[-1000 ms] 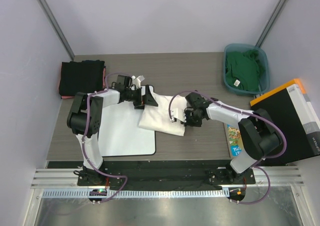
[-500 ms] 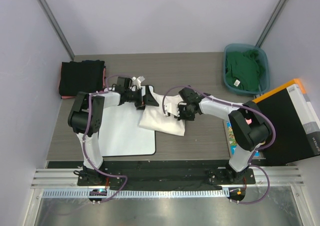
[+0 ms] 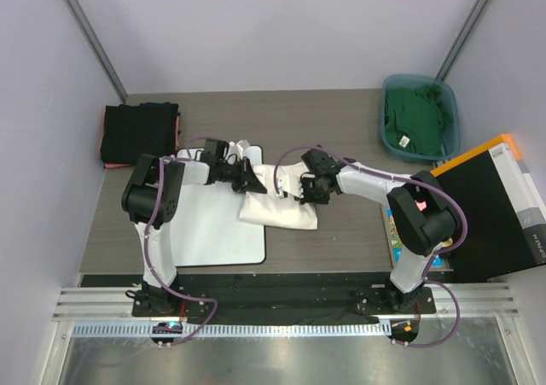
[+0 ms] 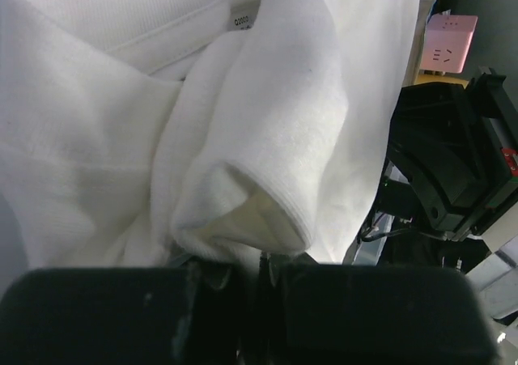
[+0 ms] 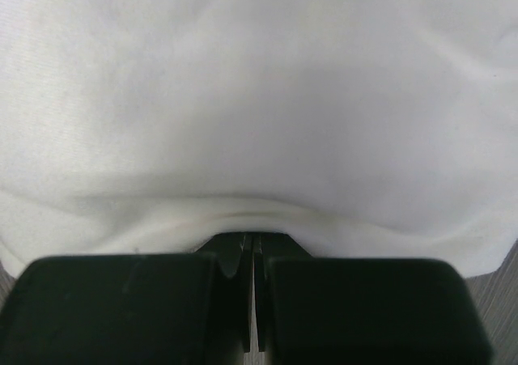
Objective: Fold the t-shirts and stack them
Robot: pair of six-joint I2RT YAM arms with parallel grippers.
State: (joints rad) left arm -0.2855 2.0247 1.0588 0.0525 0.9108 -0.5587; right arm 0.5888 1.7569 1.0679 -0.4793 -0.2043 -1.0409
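A white t-shirt [image 3: 275, 201] lies bunched at the table's middle, its left part on the white board [image 3: 213, 227]. My left gripper [image 3: 252, 180] is at the shirt's upper left corner. In the left wrist view it [image 4: 257, 260] is shut on a rolled fold of the white cloth [image 4: 267, 122]. My right gripper [image 3: 305, 189] is at the shirt's upper right edge. In the right wrist view it [image 5: 253, 244] is shut on the hem of the cloth [image 5: 259, 98]. Folded black t-shirts [image 3: 139, 131] with a pinkish-red one under them sit at the far left. A green t-shirt [image 3: 416, 116] fills the bin.
A teal plastic bin [image 3: 452, 116] stands at the back right. A black box with an orange edge [image 3: 495, 206] lies at the right, with a colourful booklet [image 3: 397, 231] beside it. Grey walls enclose the table on three sides.
My left gripper has closed on the shirt's fold and shifted slightly toward me. My right gripper has moved leftward and away from me, but the shirt is about as wide as before.
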